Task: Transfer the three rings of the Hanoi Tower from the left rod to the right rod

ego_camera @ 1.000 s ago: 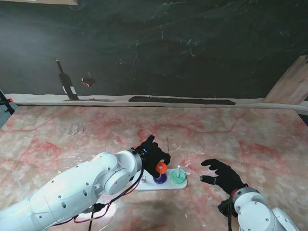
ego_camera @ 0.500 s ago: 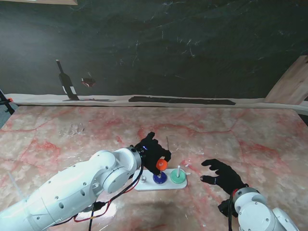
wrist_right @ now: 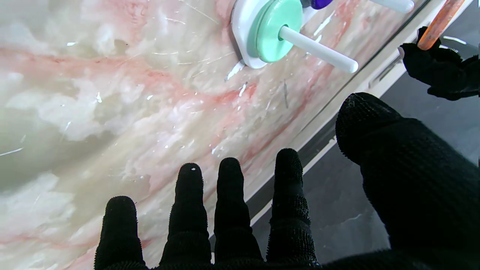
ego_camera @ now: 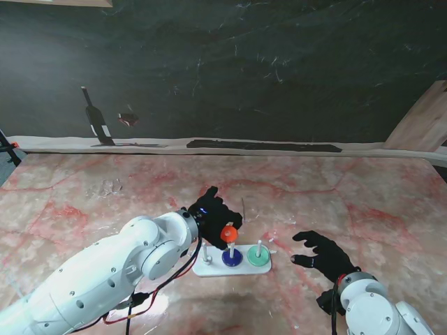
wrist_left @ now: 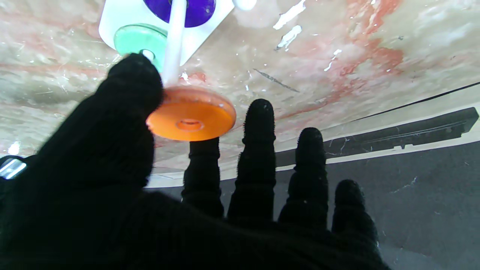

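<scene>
A white base (ego_camera: 209,269) carries three white rods. A purple ring (ego_camera: 232,257) lies at the foot of the middle rod and a green ring (ego_camera: 258,259) at the foot of the right rod (wrist_right: 318,48). My left hand (ego_camera: 211,212) pinches an orange ring (ego_camera: 228,233) between thumb and forefinger. The orange ring (wrist_left: 191,118) hangs by the tip of the middle rod (wrist_left: 174,41), its hole empty. My right hand (ego_camera: 321,252) hovers open to the right of the base, fingers spread, holding nothing. The right wrist view shows the green ring (wrist_right: 275,30).
The marble table (ego_camera: 363,202) runs to a pale strip (ego_camera: 174,144) at its far edge, with a dark wall behind. A thin dark scratch (ego_camera: 243,207) lies just beyond the base. A wooden board (ego_camera: 426,125) leans at the far right.
My left hand has lifted the orange ring from just over the purple ring to the top of the middle rod, drifting slightly left. The right hand has stayed still.
</scene>
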You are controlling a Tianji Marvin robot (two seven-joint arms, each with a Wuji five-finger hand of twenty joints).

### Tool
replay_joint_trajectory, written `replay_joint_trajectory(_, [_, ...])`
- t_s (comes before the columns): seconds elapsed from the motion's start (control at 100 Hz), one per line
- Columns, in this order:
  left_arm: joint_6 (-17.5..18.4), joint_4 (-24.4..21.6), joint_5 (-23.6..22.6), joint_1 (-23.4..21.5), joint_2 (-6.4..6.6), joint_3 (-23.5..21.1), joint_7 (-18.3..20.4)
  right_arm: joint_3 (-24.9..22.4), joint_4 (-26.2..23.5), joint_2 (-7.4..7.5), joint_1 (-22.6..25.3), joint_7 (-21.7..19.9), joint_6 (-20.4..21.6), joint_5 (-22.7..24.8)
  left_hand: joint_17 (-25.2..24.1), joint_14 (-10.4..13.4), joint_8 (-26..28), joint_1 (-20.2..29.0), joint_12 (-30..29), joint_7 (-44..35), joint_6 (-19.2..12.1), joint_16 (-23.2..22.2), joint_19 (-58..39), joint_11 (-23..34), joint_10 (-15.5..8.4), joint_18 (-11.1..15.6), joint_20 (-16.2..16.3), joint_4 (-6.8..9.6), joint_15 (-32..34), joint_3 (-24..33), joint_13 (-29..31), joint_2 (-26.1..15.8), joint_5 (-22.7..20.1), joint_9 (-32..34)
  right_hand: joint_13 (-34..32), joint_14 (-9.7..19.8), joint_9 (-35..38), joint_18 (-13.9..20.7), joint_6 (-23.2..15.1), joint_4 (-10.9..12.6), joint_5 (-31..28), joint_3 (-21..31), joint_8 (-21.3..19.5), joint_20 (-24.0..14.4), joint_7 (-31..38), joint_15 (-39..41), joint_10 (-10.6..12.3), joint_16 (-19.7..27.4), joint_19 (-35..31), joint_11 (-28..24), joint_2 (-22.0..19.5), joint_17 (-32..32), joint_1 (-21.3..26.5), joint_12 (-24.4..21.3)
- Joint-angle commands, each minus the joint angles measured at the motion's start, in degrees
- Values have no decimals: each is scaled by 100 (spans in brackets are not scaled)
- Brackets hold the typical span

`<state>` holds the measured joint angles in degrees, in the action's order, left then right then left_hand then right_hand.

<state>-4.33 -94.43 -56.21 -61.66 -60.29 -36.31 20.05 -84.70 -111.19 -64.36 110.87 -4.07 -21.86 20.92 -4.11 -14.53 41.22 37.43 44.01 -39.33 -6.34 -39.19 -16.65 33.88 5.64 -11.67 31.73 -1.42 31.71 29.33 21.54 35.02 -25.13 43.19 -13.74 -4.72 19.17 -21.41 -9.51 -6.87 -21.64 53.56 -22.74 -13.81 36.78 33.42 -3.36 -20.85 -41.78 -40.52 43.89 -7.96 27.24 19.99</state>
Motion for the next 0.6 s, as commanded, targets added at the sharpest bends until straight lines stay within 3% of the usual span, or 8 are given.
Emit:
replay_joint_trajectory(0.0, [23,-92,-35,-58,42,-76,38,11,-30,-5,39,-16,-3,4,-27,17,42,301,67,-503,-255,-60,-35,89,-168,-48,-68,161,108,674,39,-251,-408,181,24,-25,-91,70,56,187,143,-105,10,-113,58,58,10,-56,7,-51,-16,-31,56,23])
replay_joint_trajectory(0.59, [263,-822,-815,-1161,192,-1244,597,15,-14,-4,27,-22,-3,0,-2,-22,20,293,56,-488,-184,-61,-179,62,-152,-61,-132,134,119,700,119,-200,-487,270,26,-25,-95,70,53,188,164,-107,12,-111,57,58,16,-57,6,-51,-24,-31,46,24])
